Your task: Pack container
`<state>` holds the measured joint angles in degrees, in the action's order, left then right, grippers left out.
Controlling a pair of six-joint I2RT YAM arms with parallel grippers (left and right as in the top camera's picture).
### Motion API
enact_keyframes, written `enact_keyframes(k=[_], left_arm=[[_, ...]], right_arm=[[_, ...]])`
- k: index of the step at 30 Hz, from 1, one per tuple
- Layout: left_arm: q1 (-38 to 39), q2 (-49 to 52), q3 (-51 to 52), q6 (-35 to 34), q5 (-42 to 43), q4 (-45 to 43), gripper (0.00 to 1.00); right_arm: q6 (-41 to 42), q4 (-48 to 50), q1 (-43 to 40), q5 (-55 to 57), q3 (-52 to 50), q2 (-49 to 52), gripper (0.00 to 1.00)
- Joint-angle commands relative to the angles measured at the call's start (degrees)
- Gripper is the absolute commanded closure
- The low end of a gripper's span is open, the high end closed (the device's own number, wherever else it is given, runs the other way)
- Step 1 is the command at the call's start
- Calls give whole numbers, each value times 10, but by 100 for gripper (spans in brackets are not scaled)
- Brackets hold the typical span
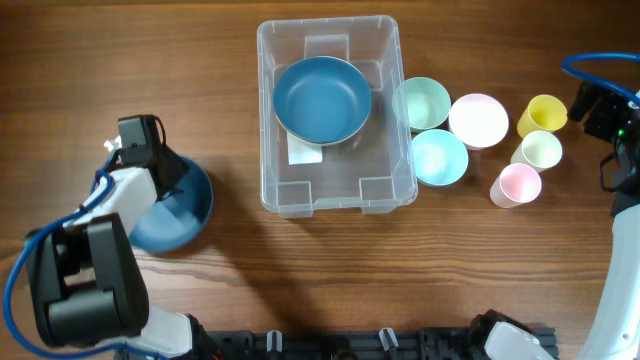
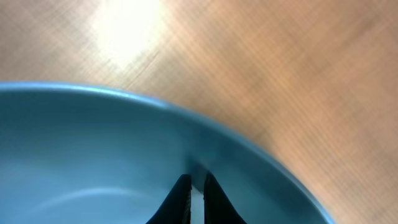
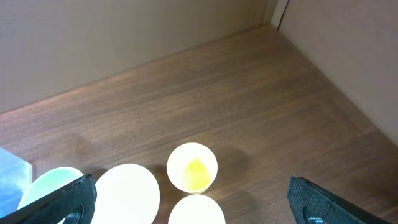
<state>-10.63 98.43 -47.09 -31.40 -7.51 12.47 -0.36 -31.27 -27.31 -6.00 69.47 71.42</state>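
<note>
The container, a clear plastic bin, stands at the table's middle with a dark blue bowl inside it, partly covering a white label. A second blue bowl sits on the table at the left. My left gripper is shut inside that bowl. In the left wrist view its dark fingers are both inside the bowl. My right gripper hangs wide open above the cups at the right and holds nothing.
Right of the container stand a mint bowl, a light blue bowl and a white bowl. Beyond them are a yellow cup, a cream cup and a pink cup. The right arm runs along the right edge.
</note>
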Motion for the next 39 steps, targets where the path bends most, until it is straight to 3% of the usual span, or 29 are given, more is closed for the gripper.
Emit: enact_keyframes(k=[1,6,12,16,22,28,34,36,39], left_arm=[[-5,48,7,-3,0,-62,90],[-5,51,7,60,-5,-198,90],[-5,51,6,179,-40,-386,83],[-5,43,-10,190,-45,-408,80],[-5,-41,-17,189,-46,-247,67],[-6,-209,-17,107,-83,-31,55],[-33,-347,-17,63,-97,122,42],[-51,-359,-17,63,-89,153,36],[-104,-349,-17,70,0,188,32]], right_arm=[[-7,1,1,-5,10,5,0],[-7,1,1,-5,10,5,0],[-7,1,1,-5,10,5,0],[-7,1,1,-5,10,5,0],[-7,1,1,-5,10,5,0],[-7,1,1,-5,10,5,0],[-7,1,1,-5,10,5,0],[-7,1,1,-5,10,5,0],[-7,1,1,-5,10,5,0]])
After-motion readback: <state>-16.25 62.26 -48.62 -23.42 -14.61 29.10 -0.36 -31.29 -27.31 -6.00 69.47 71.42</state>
